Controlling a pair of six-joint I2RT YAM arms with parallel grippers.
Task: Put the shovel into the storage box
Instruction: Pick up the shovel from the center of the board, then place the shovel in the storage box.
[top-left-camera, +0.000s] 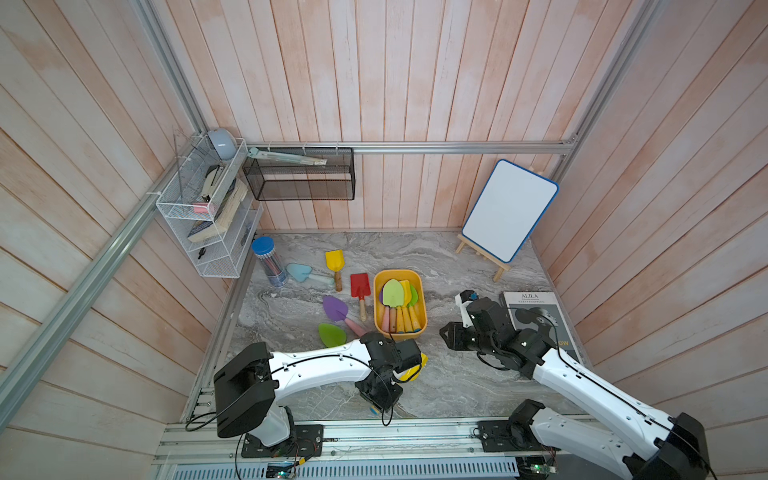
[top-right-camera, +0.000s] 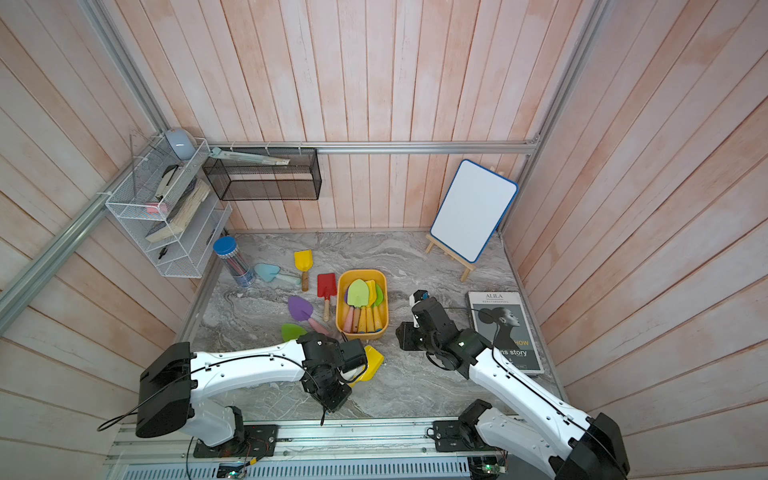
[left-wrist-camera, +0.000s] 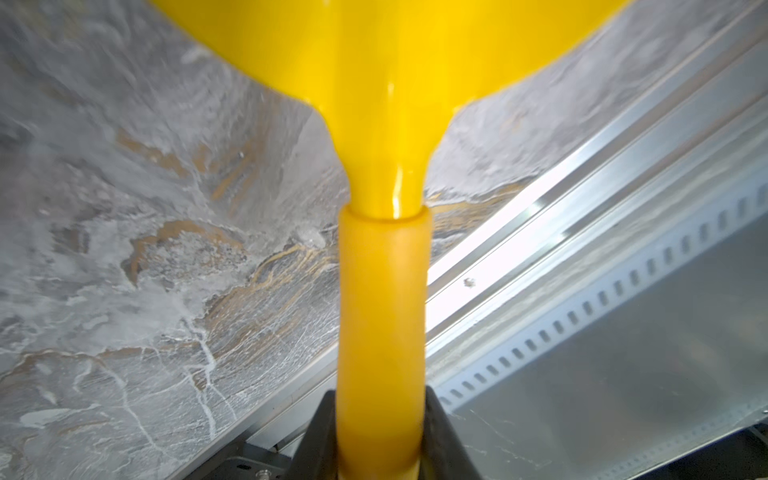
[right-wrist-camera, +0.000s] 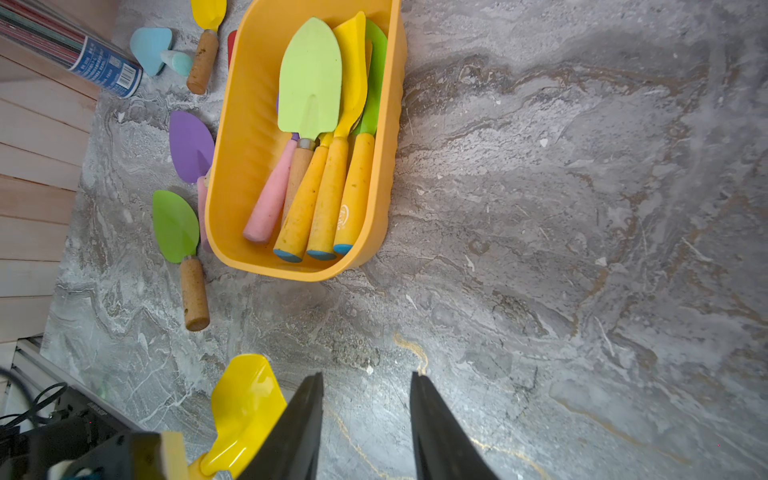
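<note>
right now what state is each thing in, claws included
left claw, shut on the held shovel
right claw, open, empty
held shovel, yellow, gripped by its handle
storage box, open-topped, holding several shovels
red shovel, lying on the table beside the box
purple shovel, lying on the table
green shovel, lying on the table
whiteboard, blank, propped on an easel
pencil tube, lid on
magazine, closed, flat

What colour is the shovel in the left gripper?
The shovel is yellow, with a slightly darker yellow handle; the left wrist view shows it best.

You see even, bright light; wall planks (top-left-camera: 415, 83) bow at top-view edges; the near yellow shovel (left-wrist-camera: 382, 104) appears softly blurred.
</note>
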